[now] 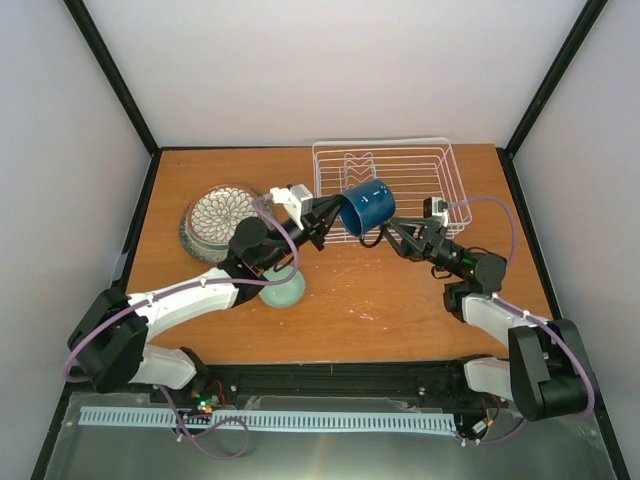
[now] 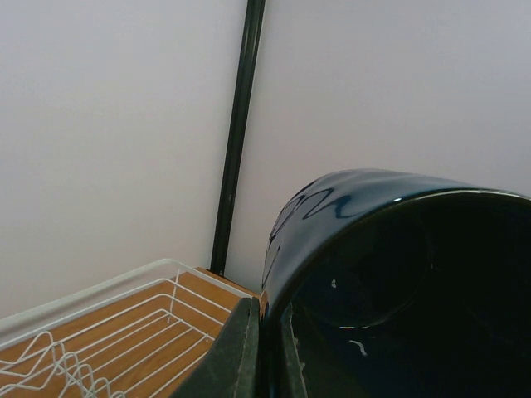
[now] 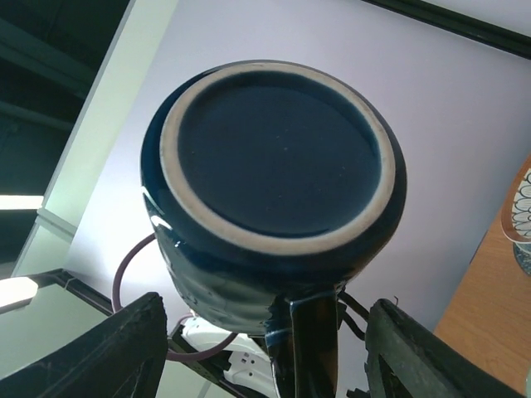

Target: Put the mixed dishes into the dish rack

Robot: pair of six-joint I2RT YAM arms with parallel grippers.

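Blue mug (image 1: 367,205) hangs tilted over the near left corner of the rack (image 1: 425,160), and your left gripper (image 1: 333,216) pinches its rim wall. Your right gripper (image 1: 392,232) stands spread, fingers (image 3: 108,356) either side of the handle; whether they touch it is hard to make out. Your left arm hides part of the bowl (image 1: 285,292).
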